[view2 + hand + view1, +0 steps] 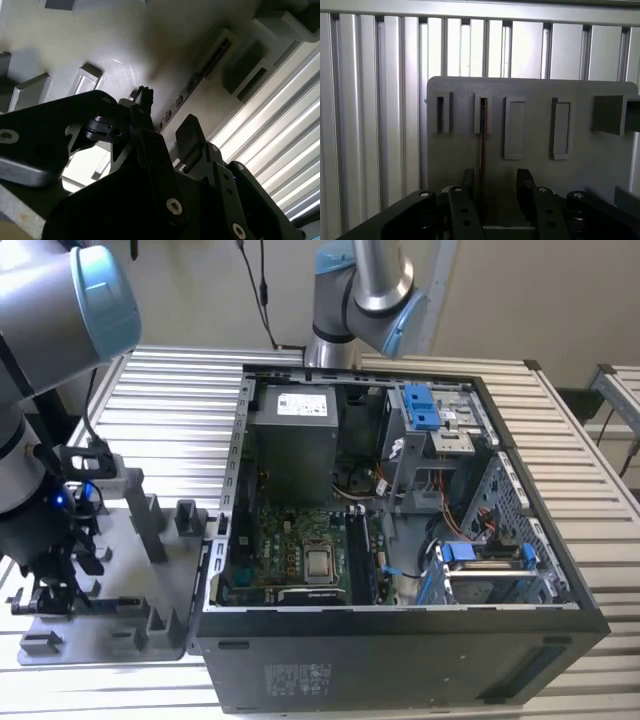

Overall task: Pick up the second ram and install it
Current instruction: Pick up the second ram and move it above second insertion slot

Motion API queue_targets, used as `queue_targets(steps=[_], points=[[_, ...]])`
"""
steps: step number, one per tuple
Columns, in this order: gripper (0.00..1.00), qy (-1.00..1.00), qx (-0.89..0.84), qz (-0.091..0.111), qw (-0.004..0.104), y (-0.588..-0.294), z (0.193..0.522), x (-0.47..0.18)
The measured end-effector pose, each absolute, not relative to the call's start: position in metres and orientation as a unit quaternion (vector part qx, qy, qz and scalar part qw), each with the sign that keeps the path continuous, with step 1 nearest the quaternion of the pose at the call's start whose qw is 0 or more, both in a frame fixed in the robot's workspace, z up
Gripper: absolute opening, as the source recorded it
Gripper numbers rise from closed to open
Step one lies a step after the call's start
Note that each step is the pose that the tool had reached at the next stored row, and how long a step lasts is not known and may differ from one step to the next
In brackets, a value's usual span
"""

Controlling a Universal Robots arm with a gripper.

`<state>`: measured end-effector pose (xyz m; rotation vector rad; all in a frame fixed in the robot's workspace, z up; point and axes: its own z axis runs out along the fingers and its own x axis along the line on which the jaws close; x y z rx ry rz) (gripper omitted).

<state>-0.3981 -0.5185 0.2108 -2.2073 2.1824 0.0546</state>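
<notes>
The ram point(482, 135) stood on its long edge in a narrow slot of the grey fixture point(535, 85), apparently so that it stayed upright with its upper edge free for a pinch. It showed as a long, thin, dark strip (a row of chips lined one face in the second wrist view). The gripper point(496, 187) hung low over its near end, released and holding nothing, fingers point(468, 187) parted to either side. The fixture lay just beside the open case point(400, 660), at the exterior view's left.
</notes>
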Motion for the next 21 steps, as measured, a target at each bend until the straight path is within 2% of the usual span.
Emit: queue_targets(steps=[21], points=[[0.48, 0.698, -0.716, 0.017, 0.019, -0.525, 0.196, -0.4]])
